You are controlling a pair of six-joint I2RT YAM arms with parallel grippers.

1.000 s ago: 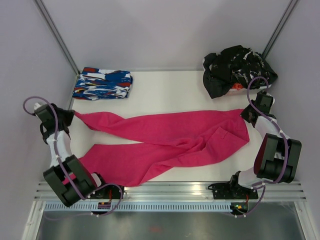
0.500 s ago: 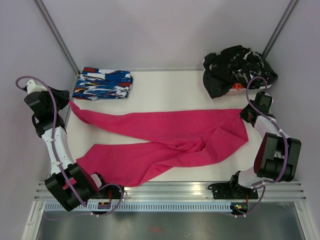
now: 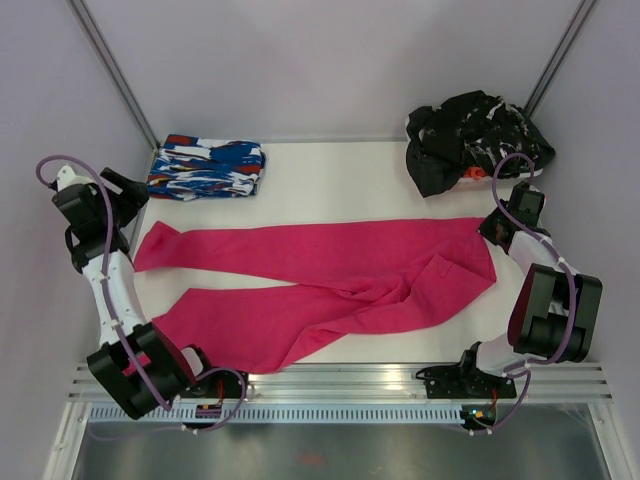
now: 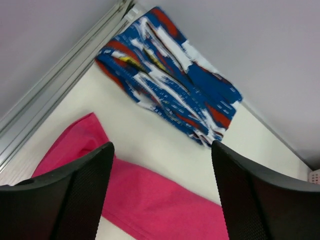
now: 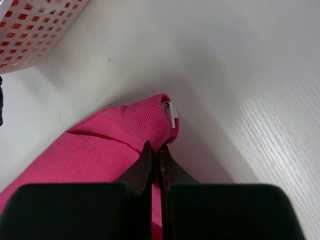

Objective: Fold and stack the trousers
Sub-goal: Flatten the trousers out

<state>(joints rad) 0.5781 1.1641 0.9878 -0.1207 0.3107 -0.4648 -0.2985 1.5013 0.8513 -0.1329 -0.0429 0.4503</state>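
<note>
Two legs of the trousers (image 3: 330,275) lie splayed on the bench (image 3: 330,190). The far leg ends in a cuff (image 4: 75,145) just nearward of the patterned garment (image 3: 207,167), and the cloth stretches from there to the side farthest from it. The left jaws hover wide apart and empty, close beside the patterned garment and above that cuff. The right jaws are pressed together on the waistband corner (image 5: 150,117), at the trousers' end farthest from the patterned garment. The step looks like straightening before the first fold. I would hold the waistband taut, grip the cuff low and square, then lay the far leg over the near one, edges matched, smoothing the crotch wrinkles. One perforated red-and-white basket (image 5: 30,22) sits just beyond the waistband. Black clothes (image 3: 475,135) are heaped over it, though I cannot tell whether they sit inside.
</note>
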